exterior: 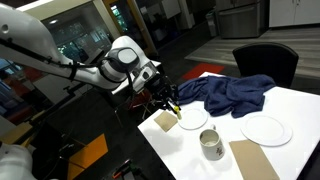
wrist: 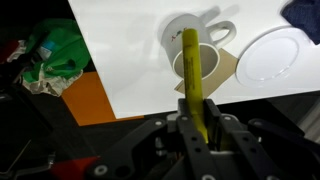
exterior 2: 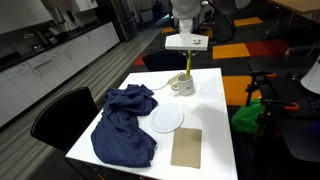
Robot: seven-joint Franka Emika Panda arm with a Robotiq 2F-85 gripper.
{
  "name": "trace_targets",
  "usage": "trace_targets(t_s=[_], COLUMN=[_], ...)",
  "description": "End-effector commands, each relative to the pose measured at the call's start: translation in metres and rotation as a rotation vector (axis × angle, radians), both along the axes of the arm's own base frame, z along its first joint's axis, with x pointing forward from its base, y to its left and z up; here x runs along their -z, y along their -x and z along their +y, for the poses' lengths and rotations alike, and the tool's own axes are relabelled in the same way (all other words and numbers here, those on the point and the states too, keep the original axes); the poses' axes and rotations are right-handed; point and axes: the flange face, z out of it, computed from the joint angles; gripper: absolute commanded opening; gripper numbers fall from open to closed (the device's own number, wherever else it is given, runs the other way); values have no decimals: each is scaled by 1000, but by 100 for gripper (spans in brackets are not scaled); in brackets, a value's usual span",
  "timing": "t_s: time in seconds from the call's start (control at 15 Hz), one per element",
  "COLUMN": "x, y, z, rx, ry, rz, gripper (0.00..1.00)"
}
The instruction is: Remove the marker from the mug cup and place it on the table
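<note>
One marker (wrist: pixel 192 65), upright in the gripper (wrist: pixel 200 115), off to the side of the mug cup (wrist: pixel 172 35).
Across the wrist view, leftmost lies bare table (wrist: pixel 130 45) by its edge. Next comes the mug cup with a brown mat (wrist: pixel 230 68) apart from it, then a white plate (wrist: pixel 272 55) near it. The gripper is clamped on the marker's upper end, and the marker's long axis runs down toward the table, away from the cup. In an exterior view the marker (exterior 2: pixel 186 66) hangs vertical, lower tip away from the cup's rim. My judgement: keep clear of the cup, then lower to bare table; swinging back could tip the cup.
</note>
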Motion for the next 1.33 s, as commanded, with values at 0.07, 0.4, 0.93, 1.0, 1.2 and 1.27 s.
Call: trace_targets(t_s=[0.07,0.4,0.93,1.0,1.2,1.27], x=[-12,6,58,67,94,104], y=[35,35,19,17,11,7], z=[18,15,9,8,6,4], rx=[-132,-216,-281,-276,-276,-281], ry=[-72,-206,-389,-401,-448,-462], rz=[15,65,179,204,262,275], gripper=[5,5,5,5,5,5])
